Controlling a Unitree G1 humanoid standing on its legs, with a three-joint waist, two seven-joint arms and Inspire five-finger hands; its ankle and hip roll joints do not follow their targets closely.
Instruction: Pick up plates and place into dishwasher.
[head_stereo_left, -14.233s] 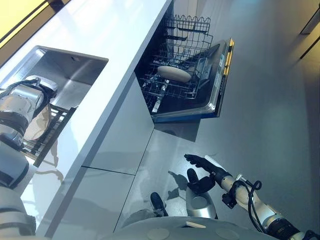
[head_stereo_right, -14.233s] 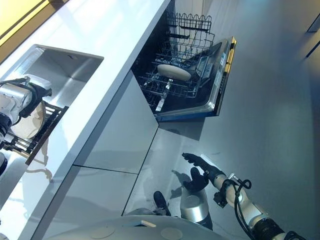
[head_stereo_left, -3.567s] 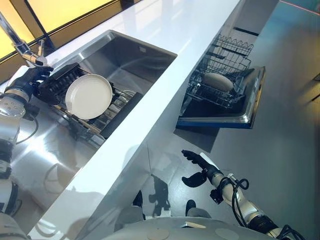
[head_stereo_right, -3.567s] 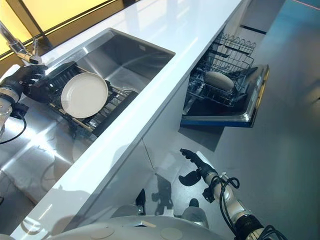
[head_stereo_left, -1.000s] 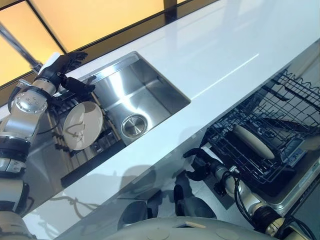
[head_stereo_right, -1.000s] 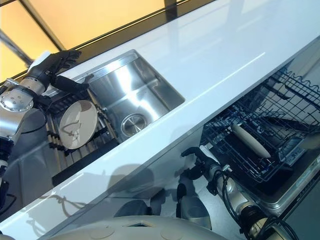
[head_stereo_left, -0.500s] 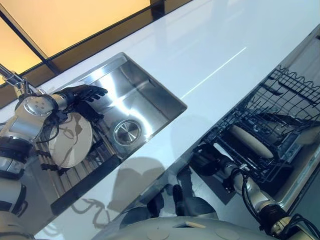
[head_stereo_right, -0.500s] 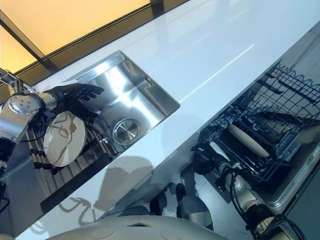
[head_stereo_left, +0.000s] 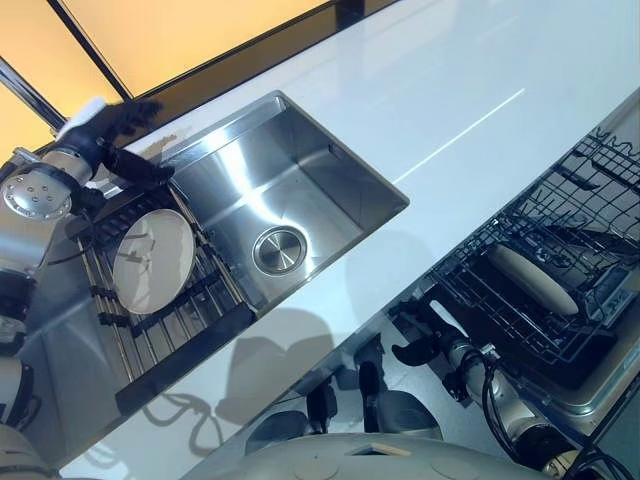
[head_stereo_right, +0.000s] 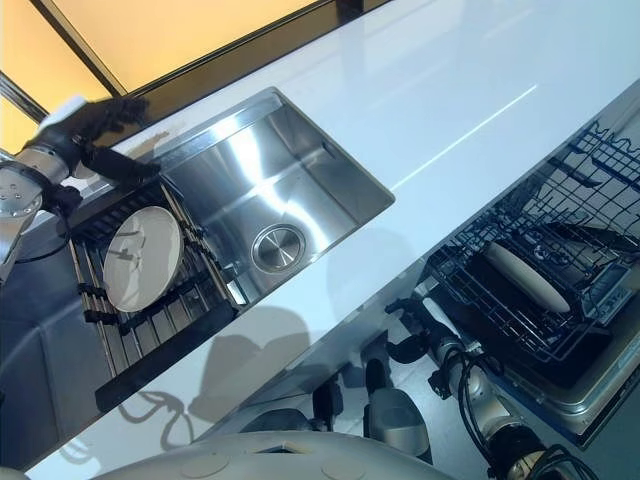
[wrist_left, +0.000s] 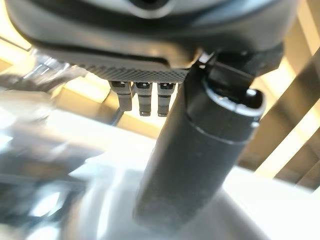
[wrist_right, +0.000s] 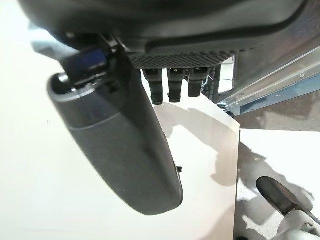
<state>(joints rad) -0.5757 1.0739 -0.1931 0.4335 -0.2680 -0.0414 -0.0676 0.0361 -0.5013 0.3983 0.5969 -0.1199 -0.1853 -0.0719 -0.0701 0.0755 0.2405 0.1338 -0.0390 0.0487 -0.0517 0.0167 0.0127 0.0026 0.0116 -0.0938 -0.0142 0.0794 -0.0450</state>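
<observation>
One plate (head_stereo_right: 527, 277) is already being held in the dishwasher rack (head_stereo_right: 560, 290); another plate (head_stereo_left: 150, 254) is waiting racked just below the left hand (head_stereo_left: 112, 125), fingers spread, empty; right hand (head_stereo_left: 425, 335) relaxed, empty.

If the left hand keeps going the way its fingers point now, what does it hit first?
Likely nothing soon: the left hand is open above the drying rack, fingers aimed over the sink's back rim toward the dark window sill, not down at the plate. Depth is uncertain.
</observation>
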